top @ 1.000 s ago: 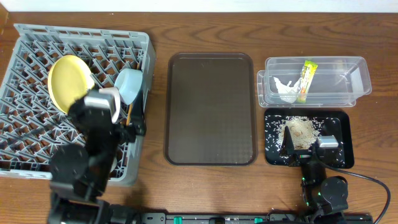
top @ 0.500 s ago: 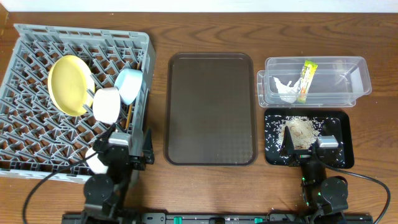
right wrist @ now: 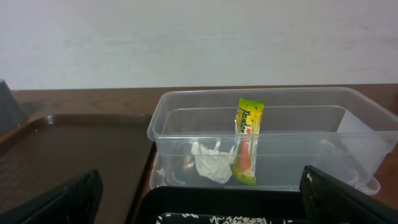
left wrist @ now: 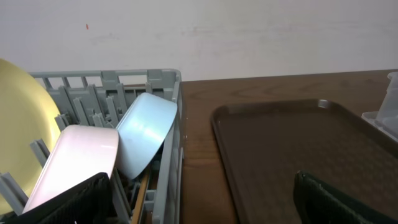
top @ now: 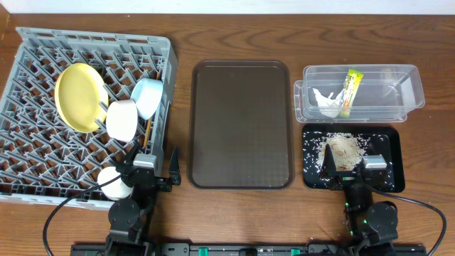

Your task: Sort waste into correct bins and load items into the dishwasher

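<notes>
Left fingers point(left wrist: 68, 200): spread wide, empty, pulled back within the last second from over the rack point(top: 43, 43) to the near edge of the counter point(top: 234, 28), just right of the rack's near right corner. Left standing on edge in the rack: white bowl point(top: 121, 119), leaning against the blue bowl point(top: 149, 96), close by the plate point(top: 77, 96). Chopsticks point(top: 146, 134) just right of it. Second white dish point(top: 114, 183) at the rack's near edge. Read as: loading finished, or very nearly. Right fingers point(right wrist: 56, 200): wide, empty, parked at the near side of the black tray point(top: 389, 139), unmoved. Waste apparently sorted: wrapper point(top: 350, 91) and tissue point(top: 325, 102) in the tub point(top: 402, 78), scraps point(top: 345, 149) in the black tray. Brown tray point(top: 240, 124): bare, mid-counter, between the two arms. Nothing loose seen on the counter; no obstruction apparent for either arm.
</notes>
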`<state>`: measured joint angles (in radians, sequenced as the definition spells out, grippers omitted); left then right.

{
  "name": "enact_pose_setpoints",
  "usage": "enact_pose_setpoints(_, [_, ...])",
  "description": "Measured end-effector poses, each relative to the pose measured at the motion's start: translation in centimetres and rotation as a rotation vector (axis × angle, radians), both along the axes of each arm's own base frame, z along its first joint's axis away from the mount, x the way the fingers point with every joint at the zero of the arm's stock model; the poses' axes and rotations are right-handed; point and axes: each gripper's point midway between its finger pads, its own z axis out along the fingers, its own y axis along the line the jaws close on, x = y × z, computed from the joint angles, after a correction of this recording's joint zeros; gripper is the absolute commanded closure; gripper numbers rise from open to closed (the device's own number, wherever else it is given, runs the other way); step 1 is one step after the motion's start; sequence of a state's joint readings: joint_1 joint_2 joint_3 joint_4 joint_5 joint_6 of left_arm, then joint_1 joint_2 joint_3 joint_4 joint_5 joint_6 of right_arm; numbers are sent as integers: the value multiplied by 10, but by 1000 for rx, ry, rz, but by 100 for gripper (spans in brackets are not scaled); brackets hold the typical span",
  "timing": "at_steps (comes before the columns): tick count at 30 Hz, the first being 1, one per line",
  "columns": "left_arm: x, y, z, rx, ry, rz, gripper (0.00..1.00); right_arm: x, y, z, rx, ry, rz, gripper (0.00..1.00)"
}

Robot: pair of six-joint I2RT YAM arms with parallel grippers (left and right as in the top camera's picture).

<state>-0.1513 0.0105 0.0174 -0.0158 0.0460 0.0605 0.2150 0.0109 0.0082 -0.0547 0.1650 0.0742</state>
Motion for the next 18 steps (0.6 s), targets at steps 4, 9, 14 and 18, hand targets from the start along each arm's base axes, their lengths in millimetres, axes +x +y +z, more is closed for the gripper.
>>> enact_pose_setpoints(4, [0, 0, 0, 0, 2, 0, 7, 0, 0, 0, 0, 0, 0, 1])
enact_pose_setpoints(9, [0, 0, -2, 1, 10, -2, 7, 0, 0, 0, 0, 0, 0, 1])
enact_pose_setpoints(14, [0, 0, -2, 1, 10, -3, 7, 0, 0, 0, 0, 0, 0, 1])
enact_pose_setpoints(18, [0, 0, -2, 1, 11, -3, 7, 0, 0, 0, 0, 0, 0, 1])
